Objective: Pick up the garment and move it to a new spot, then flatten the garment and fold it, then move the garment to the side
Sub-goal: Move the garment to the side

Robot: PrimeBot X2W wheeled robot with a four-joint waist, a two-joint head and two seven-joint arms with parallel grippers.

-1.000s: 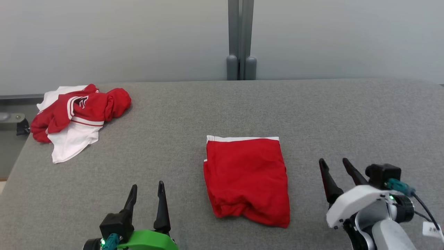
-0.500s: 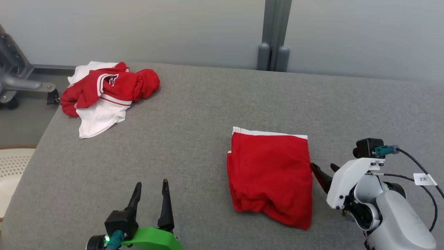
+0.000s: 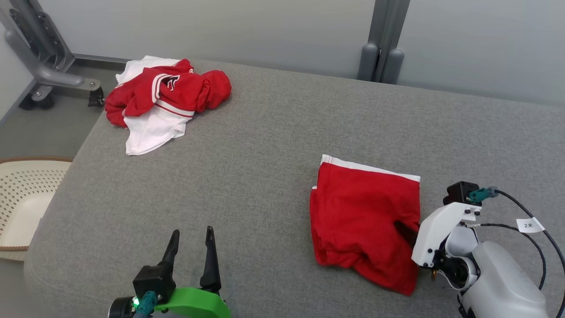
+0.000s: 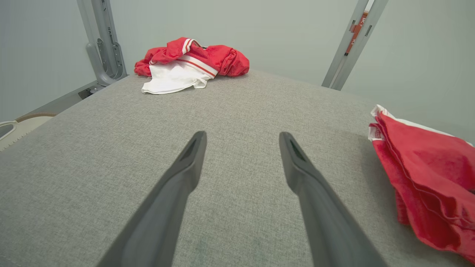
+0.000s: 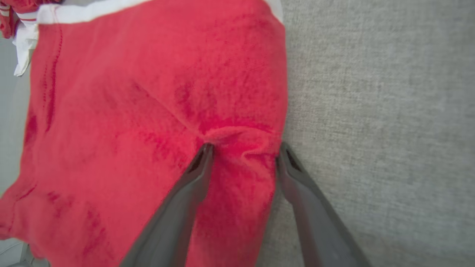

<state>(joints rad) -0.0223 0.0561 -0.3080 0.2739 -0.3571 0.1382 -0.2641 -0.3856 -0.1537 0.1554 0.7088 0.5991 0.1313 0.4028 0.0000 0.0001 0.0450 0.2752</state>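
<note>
**Near field.** The left gripper (image 3: 192,230) is shown with its fingers spread wide and nothing between them, over bare grey cushion (image 3: 247,176). The right gripper (image 5: 245,145) is set at the right-hand edge of the folded red garment (image 3: 362,216). Its fingers are apart and straddle a small ridge of cloth. One fingertip is pressed on the red fabric and the other is placed at the hem, where cloth meets cushion. A closed pinch is not shown.

**Middle field.** The garment lies flat on the cushion, right of centre, with its white band at the far end. Its long axis is judged to run near to far, so the right fingers meet it side-on. The right arm is plainly the nearer; the left gripper is well apart, off the garment's left side. A move to the side is judged to turn on this one edge grip.

**Far field.** A heap of red and white clothes (image 3: 163,97) lies at the far left corner, and a cream basket (image 3: 22,194) stands beside the cushion's left edge.

**Views compared.** The straddled ridge is seen in the right wrist view. In the head view one dark finger is seen over the cloth. The stacked layers of the garment's left edge are seen in the left wrist view.
</note>
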